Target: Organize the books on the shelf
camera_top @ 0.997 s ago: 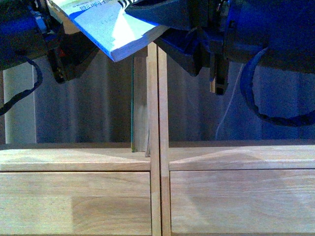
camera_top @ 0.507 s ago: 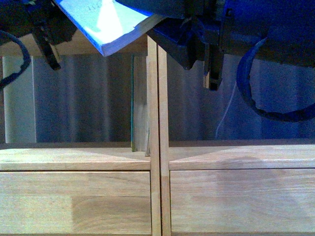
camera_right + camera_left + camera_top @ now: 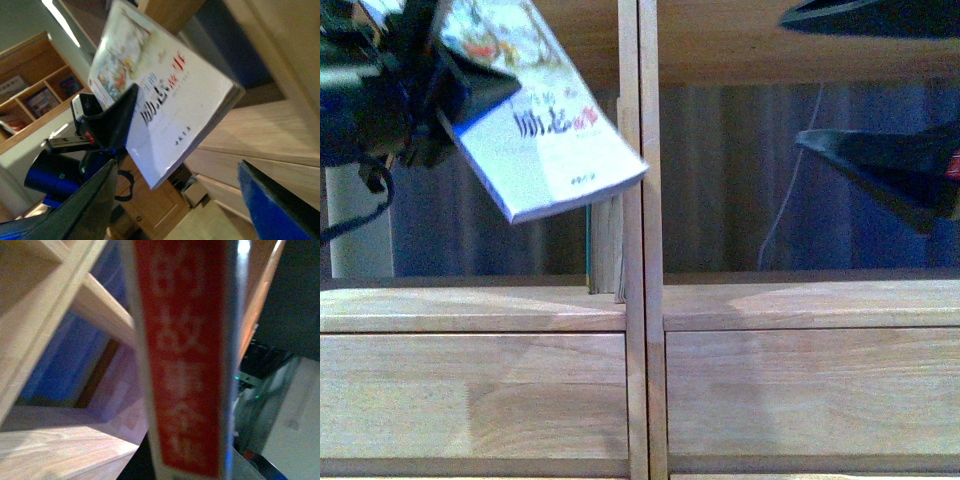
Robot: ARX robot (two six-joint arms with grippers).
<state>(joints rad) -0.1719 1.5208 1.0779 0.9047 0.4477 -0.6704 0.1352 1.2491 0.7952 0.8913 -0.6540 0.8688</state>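
Grips the white paperback (image 3: 555,150) in the left tool (image 3: 450,90), closed on the book's spine. Shows it lower than half a second ago and turned cover-out, tilted, with its low corner just beside the central divider (image 3: 640,200) of the shelf (image 3: 470,305) and above the standing books (image 3: 605,245) in the left compartment. Keeps the right tool (image 3: 885,95) spread wide, now well apart from the book. Probably means handover done; uprighting and slotting in beside those books not yet done.

Paperback (image 3: 555,150) left of shelf divider (image 3: 642,220)
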